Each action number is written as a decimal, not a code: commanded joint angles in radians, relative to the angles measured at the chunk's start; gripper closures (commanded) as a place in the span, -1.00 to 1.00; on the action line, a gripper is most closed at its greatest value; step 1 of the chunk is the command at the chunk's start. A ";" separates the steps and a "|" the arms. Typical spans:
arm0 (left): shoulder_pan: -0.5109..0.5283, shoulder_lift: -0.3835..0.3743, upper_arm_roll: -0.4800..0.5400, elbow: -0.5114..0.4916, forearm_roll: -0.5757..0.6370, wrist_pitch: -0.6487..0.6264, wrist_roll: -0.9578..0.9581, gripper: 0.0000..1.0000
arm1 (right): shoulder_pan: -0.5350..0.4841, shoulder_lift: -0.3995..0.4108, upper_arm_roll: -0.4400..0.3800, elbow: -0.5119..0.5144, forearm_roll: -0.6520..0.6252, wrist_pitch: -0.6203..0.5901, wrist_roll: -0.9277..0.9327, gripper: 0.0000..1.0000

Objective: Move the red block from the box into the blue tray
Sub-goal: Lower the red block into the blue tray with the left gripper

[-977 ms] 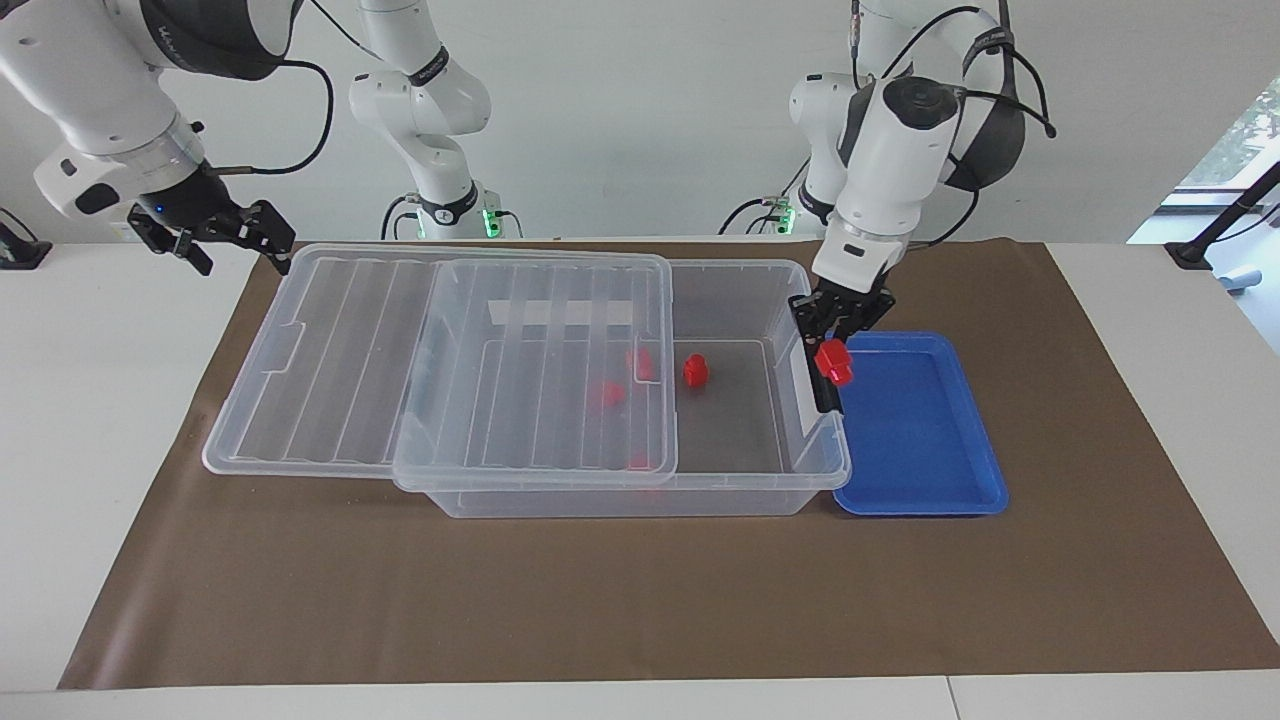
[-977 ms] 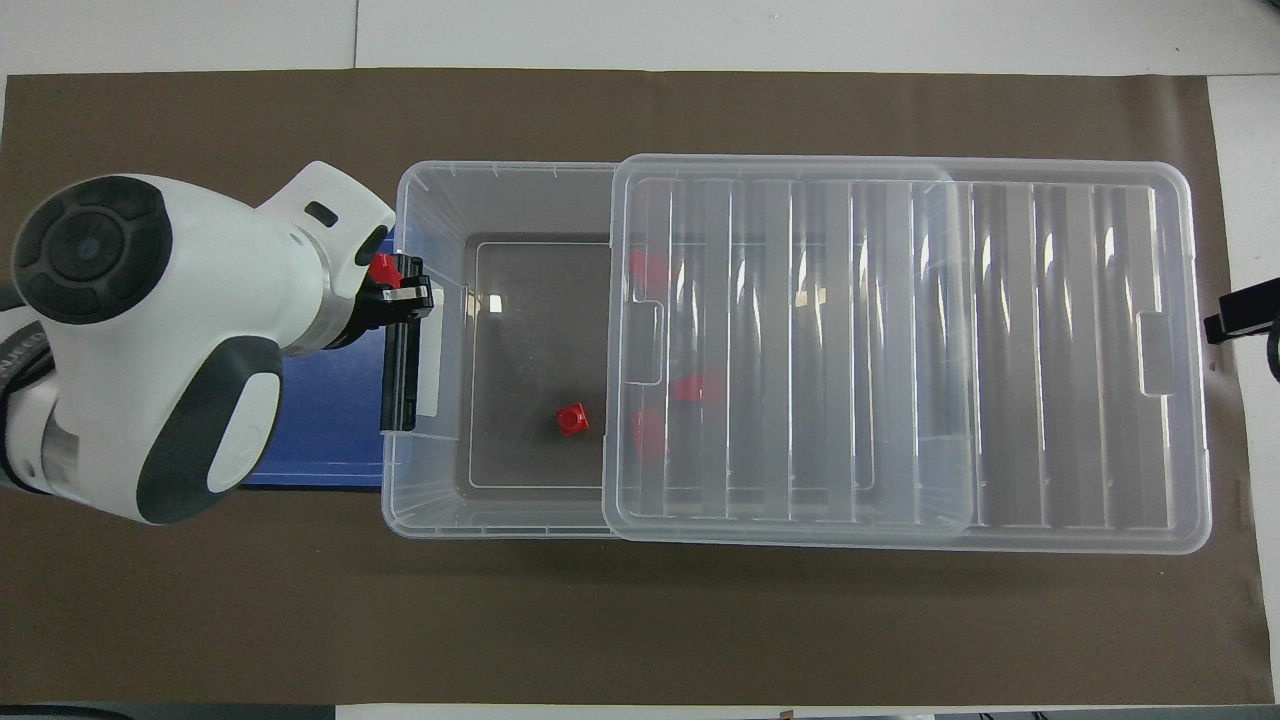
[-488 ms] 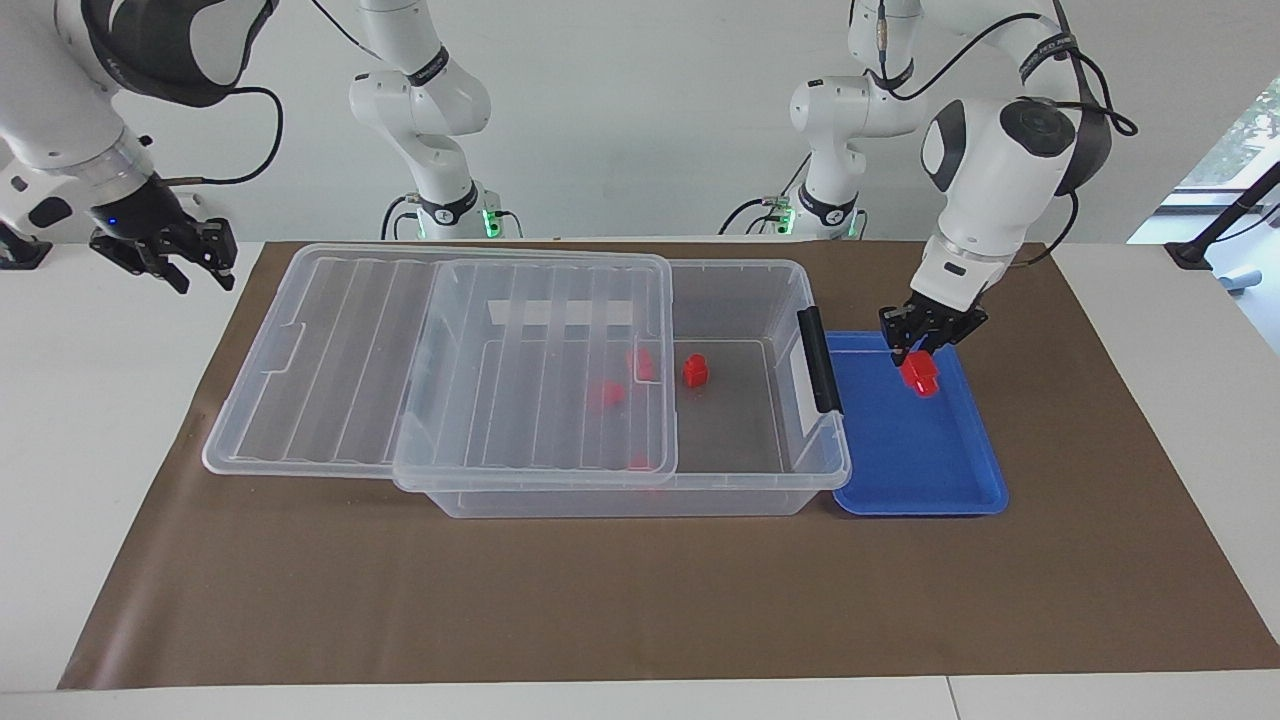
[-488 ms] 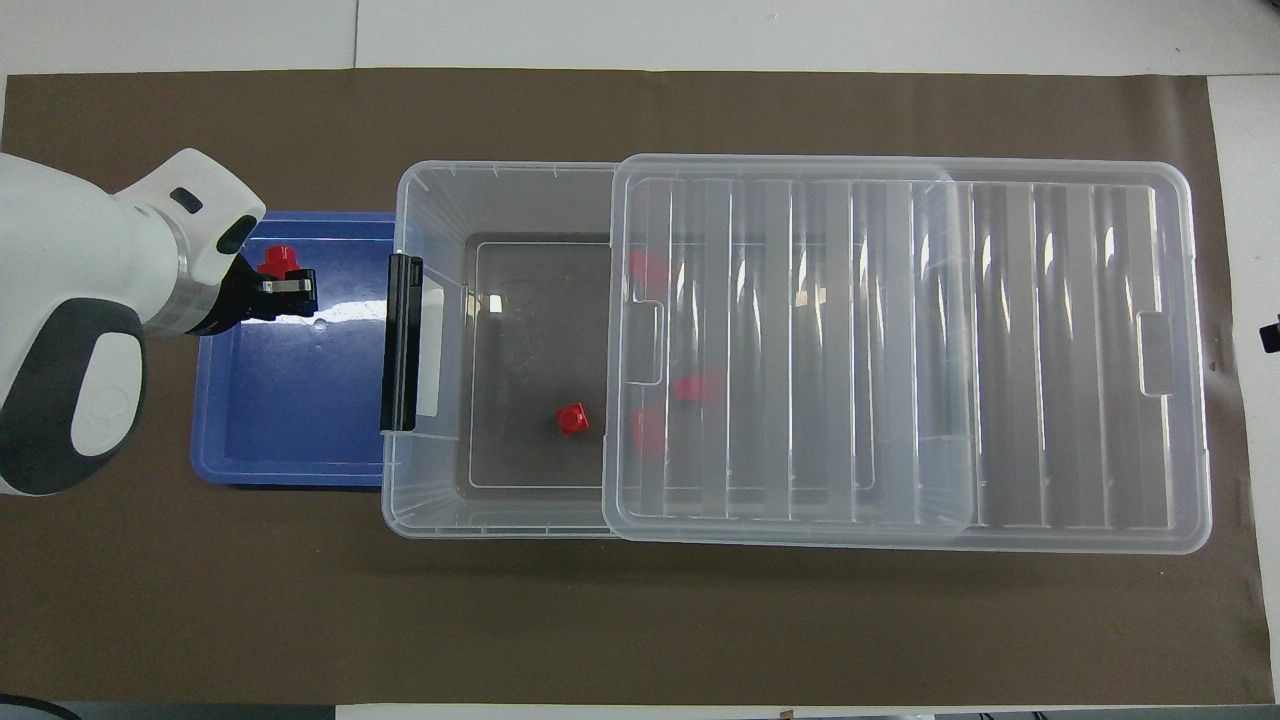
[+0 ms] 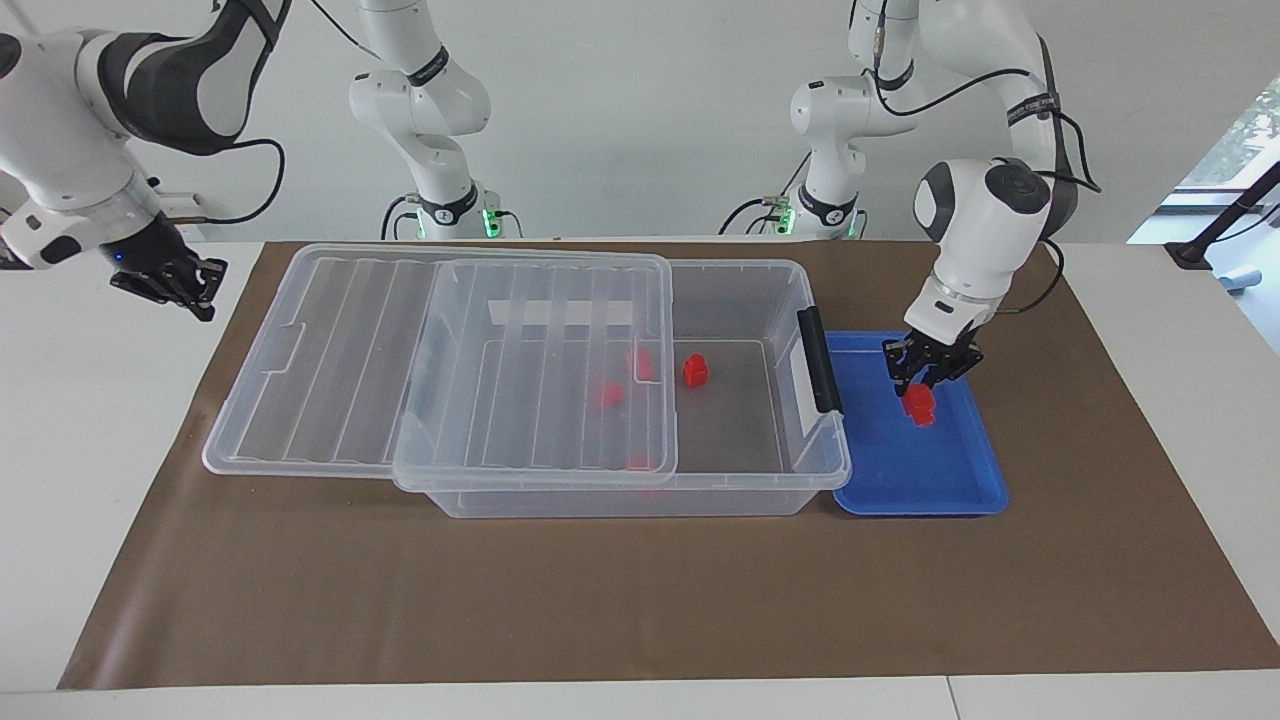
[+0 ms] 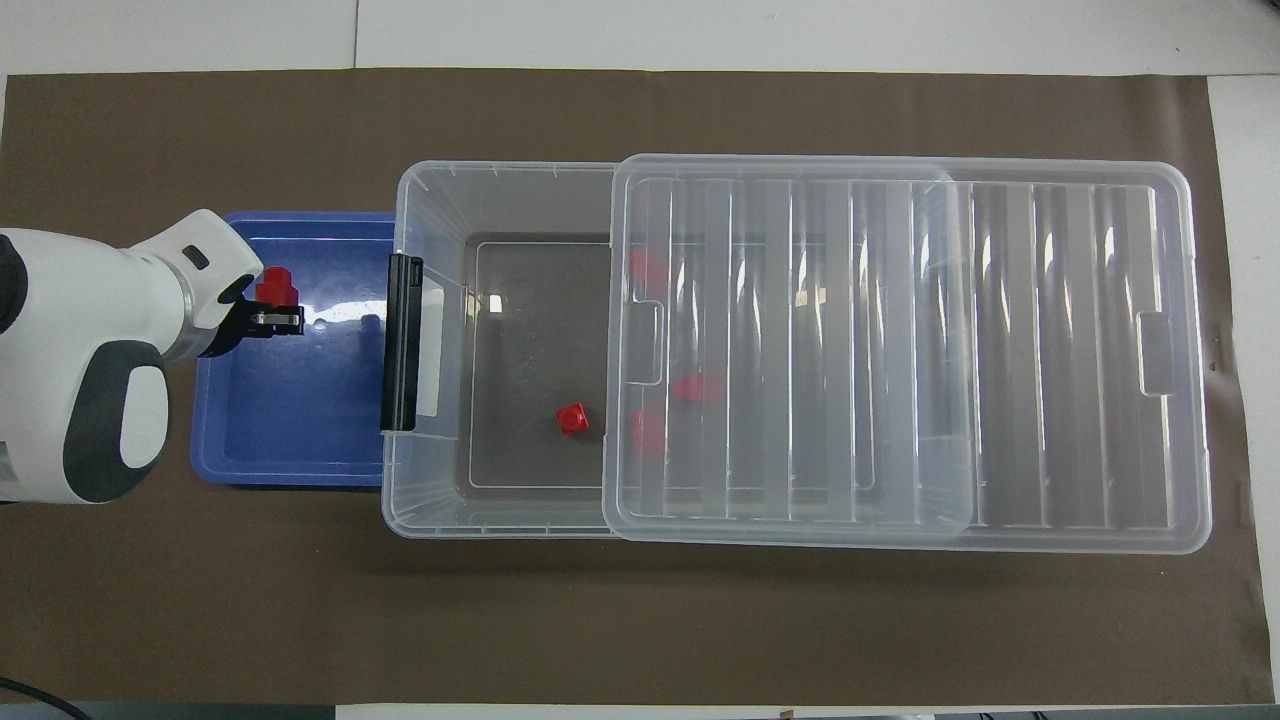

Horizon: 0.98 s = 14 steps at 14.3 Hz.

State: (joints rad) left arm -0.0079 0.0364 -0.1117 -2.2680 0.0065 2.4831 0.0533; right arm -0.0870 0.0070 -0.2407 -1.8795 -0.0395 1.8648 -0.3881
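- The left gripper (image 5: 931, 375) hangs above the blue tray (image 5: 960, 490), with its fingers spread a little.
- Between the fingertips sits the red block (image 5: 919, 406), held above the tray floor. The fingers sit around its top and are clamped on it.
- In the overhead view the left gripper (image 6: 268, 318) and its white wrist cover part of the red block (image 6: 275, 287) and one end of the blue tray (image 6: 300, 470).
- Beside the left gripper, toward the right arm's end of the table, stands the box (image 5: 800, 480), touching the tray's edge. Its black latch (image 5: 820, 360) faces the gripper.
- The clear lid (image 5: 440, 370) lies slid partway off the box, overhanging its end away from the gripper.
- One spare red block (image 5: 695, 371) shows plainly on the box floor. Others under the lid appear only as red blurs.
- The right gripper (image 5: 185, 285) waits well apart, over the bare tabletop at the right arm's end. Its opening cannot be made out, and the overhead view does not include it.
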 commanded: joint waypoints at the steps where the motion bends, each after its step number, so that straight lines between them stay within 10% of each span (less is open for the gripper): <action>1: 0.013 0.017 -0.003 -0.054 -0.023 0.098 0.068 1.00 | -0.011 -0.013 0.004 -0.056 -0.011 0.048 -0.031 1.00; 10: 0.014 0.088 -0.003 -0.045 -0.023 0.148 0.054 0.98 | -0.010 -0.010 0.020 -0.098 -0.004 0.097 -0.025 1.00; 14: 0.011 0.086 -0.003 -0.028 -0.023 0.119 0.045 -0.96 | -0.004 -0.010 0.049 -0.098 0.001 0.091 0.024 1.00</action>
State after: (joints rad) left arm -0.0045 0.1220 -0.1117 -2.3077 0.0063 2.6185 0.0881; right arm -0.0843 0.0120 -0.2178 -1.9558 -0.0392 1.9418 -0.3936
